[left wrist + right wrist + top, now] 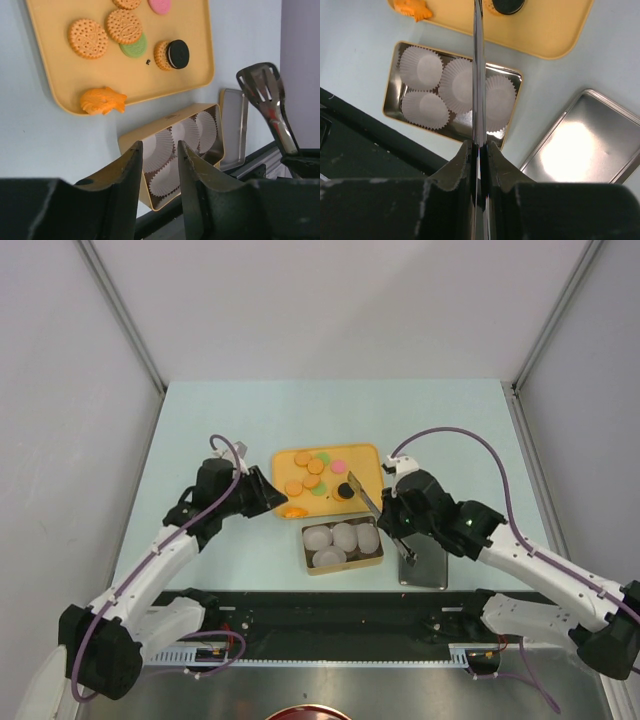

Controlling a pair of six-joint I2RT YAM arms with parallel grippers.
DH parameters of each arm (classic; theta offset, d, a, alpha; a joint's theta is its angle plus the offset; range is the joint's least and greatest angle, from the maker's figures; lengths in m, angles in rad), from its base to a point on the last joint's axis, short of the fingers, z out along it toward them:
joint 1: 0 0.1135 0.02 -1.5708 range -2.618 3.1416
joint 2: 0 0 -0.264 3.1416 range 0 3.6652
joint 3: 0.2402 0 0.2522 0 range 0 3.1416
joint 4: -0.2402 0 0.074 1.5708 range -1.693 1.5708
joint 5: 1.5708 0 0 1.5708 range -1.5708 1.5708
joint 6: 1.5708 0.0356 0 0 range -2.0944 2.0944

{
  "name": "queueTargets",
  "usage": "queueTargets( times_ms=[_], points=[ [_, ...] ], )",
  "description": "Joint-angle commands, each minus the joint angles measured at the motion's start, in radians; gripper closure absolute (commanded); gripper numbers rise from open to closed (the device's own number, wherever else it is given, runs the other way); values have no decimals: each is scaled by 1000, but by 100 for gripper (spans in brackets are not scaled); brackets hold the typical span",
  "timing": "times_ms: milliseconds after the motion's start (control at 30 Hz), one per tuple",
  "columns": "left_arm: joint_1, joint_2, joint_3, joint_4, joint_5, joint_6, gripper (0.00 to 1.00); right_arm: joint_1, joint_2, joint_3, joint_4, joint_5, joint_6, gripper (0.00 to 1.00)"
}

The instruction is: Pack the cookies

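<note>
The jaws of the right gripper [479, 145] are pressed tight on the thin metal handle of a slotted spatula [262, 85], seen edge-on from that wrist and running out over the tin [390, 95] towards the yellow tray [190, 75]. The jaws of the left gripper [159, 146] stand partly apart with nothing between them. It hangs over the table near the tray's near-left corner, close to an orange fish-shaped piece [102, 100] lying on the tray's rim. The cookies [88, 38] all lie on the tray: orange rounds, a green one [134, 47] tucked under another, a pink one [160, 5] at the far edge, and a black sandwich cookie [177, 53] leaning on an orange one. None is in the tin yet, where four white paper cups [420, 67] wait empty. Its lid [585, 145] lies beside it. The step in hand looks like lifting a cookie with the spatula, probably the black one nearest the blade. To do it well, keep the blade flat and low to the tray and slide it fully under. The left gripper could steady the tray or block the cookie from skating away. Carry it level and tip it gently into a cup.
</note>
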Motion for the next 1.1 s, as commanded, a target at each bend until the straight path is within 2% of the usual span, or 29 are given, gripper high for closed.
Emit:
queueTargets(
  times_ms=[0, 100, 167, 233, 300, 333, 367, 400, 433, 500, 667, 800, 933, 1067],
  points=[
    [-5, -33, -2, 35, 19, 4, 66, 54, -17, 39, -25, 126, 76, 100],
    [-5, -13, 10, -2, -7, -10, 79, 123, -81, -18, 49, 230, 81, 100],
    [-5, -3, 7, -14, -27, -42, 81, 178, -115, -59, 86, 319, 78, 100],
    [-5, -14, -19, -5, -40, -65, 76, 179, -111, -40, 55, 342, 110, 100],
    [-5, -46, -45, 22, -55, -94, 61, 177, -101, -27, 38, 286, 108, 100],
    [-5, -55, -63, 28, -55, -103, 57, 180, -85, -17, 29, 268, 115, 100],
    [-5, -63, -66, 33, -49, -105, 51, 179, -72, 5, 15, 248, 113, 98],
    [-5, -59, -63, 33, -35, -91, 40, 179, -53, 25, -24, 205, 104, 94],
    [-5, -46, -47, 27, -3, -73, 37, 182, -36, 40, -52, 198, 98, 87],
    [-5, -13, -10, -8, 8, -19, 32, 183, 4, 76, -119, 232, 96, 86],
    [-5, 13, 9, -53, -41, 16, 30, 173, 43, 96, -146, 310, 82, 79],
    [-5, 7, -2, -47, -46, 6, 29, 122, 144, 141, -118, 258, 56, 74],
    [-5, 7, 10, -71, -58, 21, 28, 108, 242, 206, -121, 223, 12, 61],
    [-5, -3, 10, -82, -81, 29, 27, 107, 294, 257, -127, 203, -25, 54]
  ],
)
